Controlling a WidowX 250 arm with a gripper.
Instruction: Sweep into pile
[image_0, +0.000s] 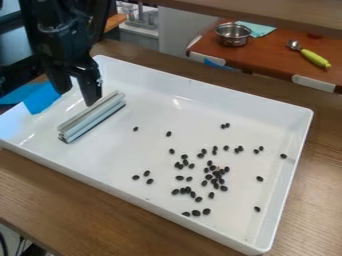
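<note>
Camera view: bar (91, 117) lies by the tray's left wall, long side slanting from the near edge up toward the far-left corner. Looks like grooved metal profile, dark strip along its bottom edge. Judgement: stiff, fairly light for its length, not fragile, but smooth faces could slip or twist if held off-centre. Best hold is mid-length, one finger on each long side, high enough to leave the bottom edge free to sweep.

Gripper (77, 98) hangs over the tray's left end, just behind the bar, fingers apart, nothing between them. Next move would be to line up across the bar and close.

Beans (216, 174) are small, dark, rounded; likely light, hard, prone to roll. Loose cluster right of centre, strays toward the near edge, right wall and far wall. No proper pile, so sweeping still looks to be done. Slow, low strokes should suit; a fast one could scatter them, a raised one could ride over.

Tray (214, 97) is white, high-walled, probably slick, sitting on a wooden bench (40, 187). Beyond its far wall: metal pot (233, 37) and green-handled utensil (314, 58) on a reddish-brown table (270, 56).
</note>
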